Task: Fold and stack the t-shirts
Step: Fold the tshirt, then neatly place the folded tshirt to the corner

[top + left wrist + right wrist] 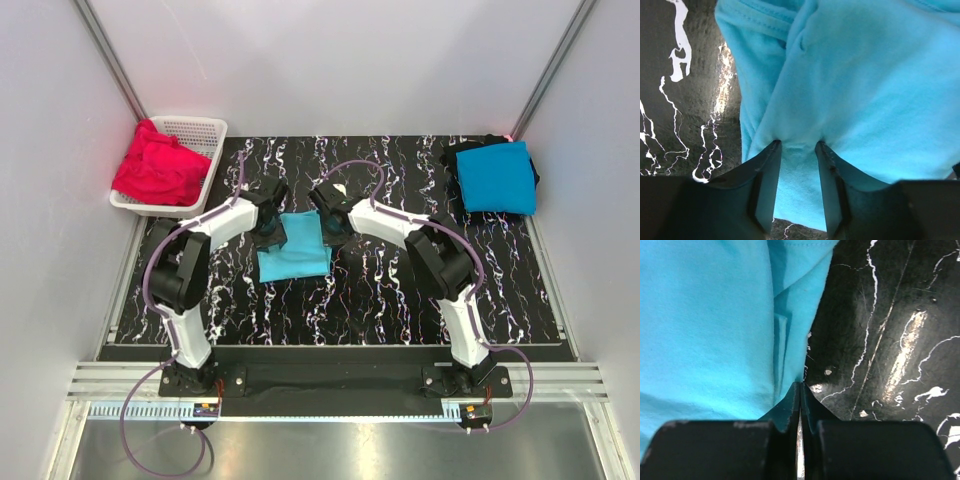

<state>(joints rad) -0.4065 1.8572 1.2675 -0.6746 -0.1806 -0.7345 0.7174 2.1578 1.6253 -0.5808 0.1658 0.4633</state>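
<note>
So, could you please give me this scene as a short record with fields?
centre: light turquoise t-shirt, folded, flat on the table
left jaws: parted, tips on the turquoise cloth
right jaws: shut, at that shirt's edge
far right corner: deeper blue t-shirt, folded, lying on a black t-shirt
far left: red t-shirts heaped in a white basket
</note>
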